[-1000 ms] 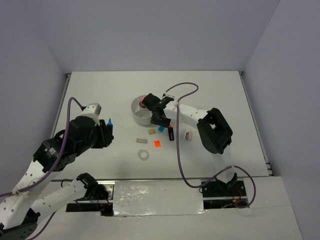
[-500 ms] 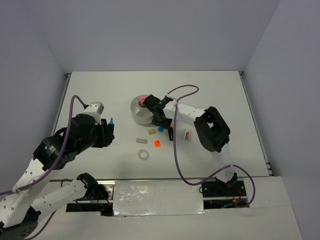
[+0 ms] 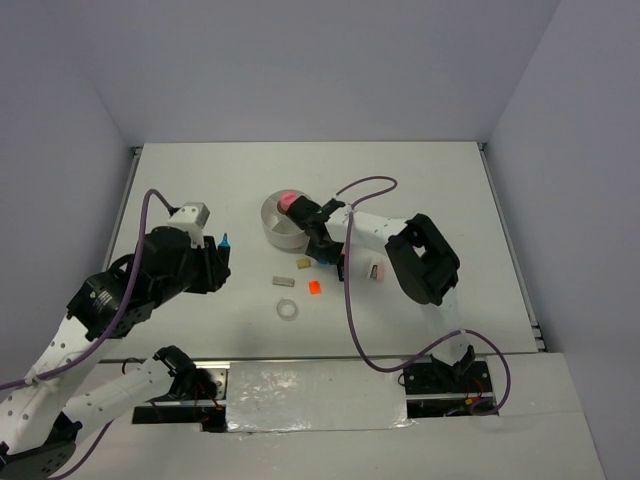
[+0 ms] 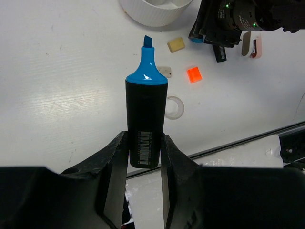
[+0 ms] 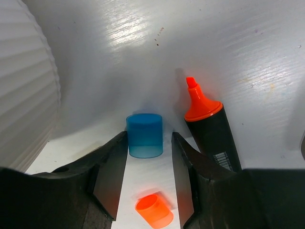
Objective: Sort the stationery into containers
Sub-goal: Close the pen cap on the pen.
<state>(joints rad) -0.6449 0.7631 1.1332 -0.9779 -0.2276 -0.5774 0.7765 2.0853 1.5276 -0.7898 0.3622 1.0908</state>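
My left gripper (image 4: 144, 143) is shut on a black marker with a bare blue tip (image 4: 146, 109) and holds it above the table's left side (image 3: 222, 243). My right gripper (image 5: 149, 139) is open and low on the table, with its fingers on either side of a small blue cap (image 5: 144, 135). The cap sits just in front of the round white tub (image 5: 26, 86). An orange cap (image 5: 153, 211) lies nearer, and a black marker with a bare orange tip (image 5: 209, 129) lies to the right. The tub (image 3: 272, 228) holds a pink item (image 3: 287, 200).
A tan and a grey eraser, an orange cap (image 3: 314, 287) and a clear tape ring (image 3: 288, 310) lie in front of the tub. A pinkish piece (image 3: 377, 270) lies to the right. The right arm's cable (image 3: 352, 300) loops over the table.
My right gripper has moved slightly down to the blue cap. My left arm has barely shifted with its marker.
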